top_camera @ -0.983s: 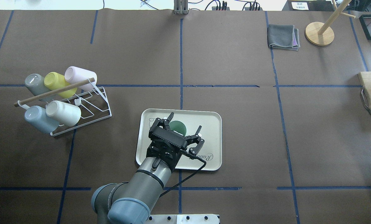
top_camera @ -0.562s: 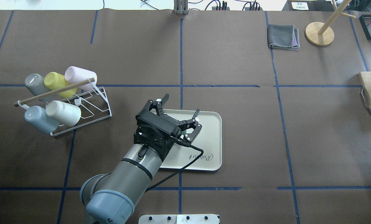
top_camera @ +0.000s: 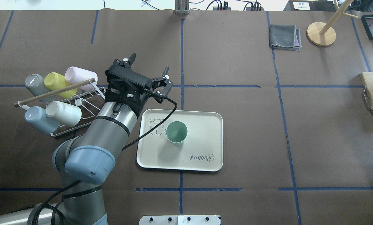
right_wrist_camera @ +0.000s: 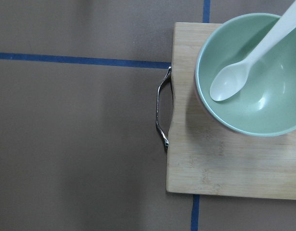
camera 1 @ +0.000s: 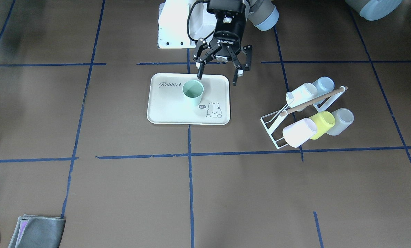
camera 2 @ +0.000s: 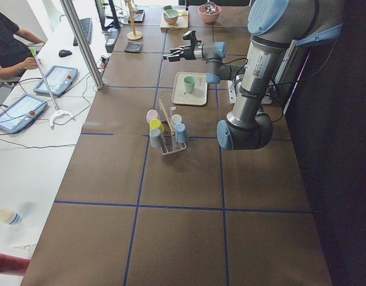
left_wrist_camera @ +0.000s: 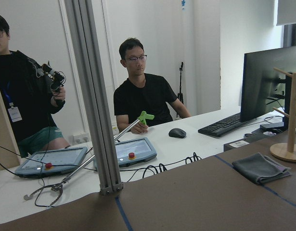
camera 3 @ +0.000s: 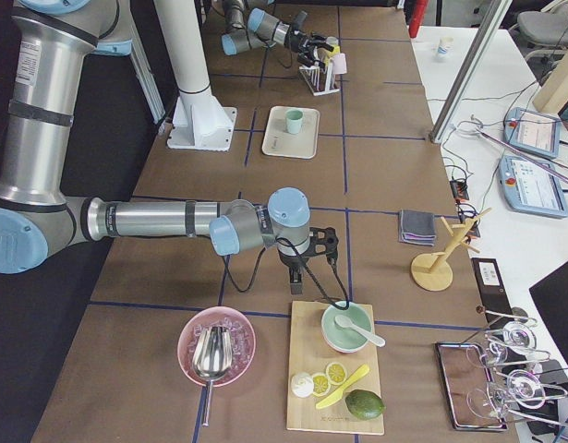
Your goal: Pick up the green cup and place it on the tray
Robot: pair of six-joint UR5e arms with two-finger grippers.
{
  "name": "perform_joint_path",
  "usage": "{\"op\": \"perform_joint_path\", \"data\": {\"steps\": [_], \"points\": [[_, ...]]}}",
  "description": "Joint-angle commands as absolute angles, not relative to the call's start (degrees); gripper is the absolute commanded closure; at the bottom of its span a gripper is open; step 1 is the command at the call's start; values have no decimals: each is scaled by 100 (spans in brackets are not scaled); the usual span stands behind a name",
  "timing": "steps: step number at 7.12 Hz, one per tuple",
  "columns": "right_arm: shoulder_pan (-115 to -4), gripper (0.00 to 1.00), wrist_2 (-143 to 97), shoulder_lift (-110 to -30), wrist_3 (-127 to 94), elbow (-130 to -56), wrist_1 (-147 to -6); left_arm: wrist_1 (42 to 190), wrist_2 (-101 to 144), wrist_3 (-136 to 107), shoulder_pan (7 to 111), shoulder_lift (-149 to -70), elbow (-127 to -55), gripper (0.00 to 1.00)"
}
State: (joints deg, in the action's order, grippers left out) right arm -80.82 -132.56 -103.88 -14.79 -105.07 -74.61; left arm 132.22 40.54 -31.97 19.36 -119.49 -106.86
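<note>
One smooth green cup (top_camera: 176, 132) on rectangular tray (top_camera: 205, 139).

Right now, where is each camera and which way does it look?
Front-facing: across the table, facing the robot; left hand.
Overhead: behind the robot, looking down; left arm.
Exterior left: table's end; left arm near.
Exterior right: other end; right arm near.
Left wrist: faces operators; no body.
Right wrist: down at a bowl; no body.
Shared: first two see green cup on tray.

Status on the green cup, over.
Green cup upright on tray, nothing else there. Left gripper jaws open, empty, clear of it. Right gripper: cannot tell.
</note>
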Motion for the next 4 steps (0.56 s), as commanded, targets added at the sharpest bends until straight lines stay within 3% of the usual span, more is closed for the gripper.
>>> {"op": "perform_joint_path", "data": {"steps": [1,4], "points": [[-8130,0,-13254,-10389,-1477,-10512,-7462,12474,4288,-3199,2406,-11927,-10793,1],[-8130,0,-13254,-10380,-1477,-10520,-7462,11857,5453,-3225,3109,-11735,-10881,1]]}}
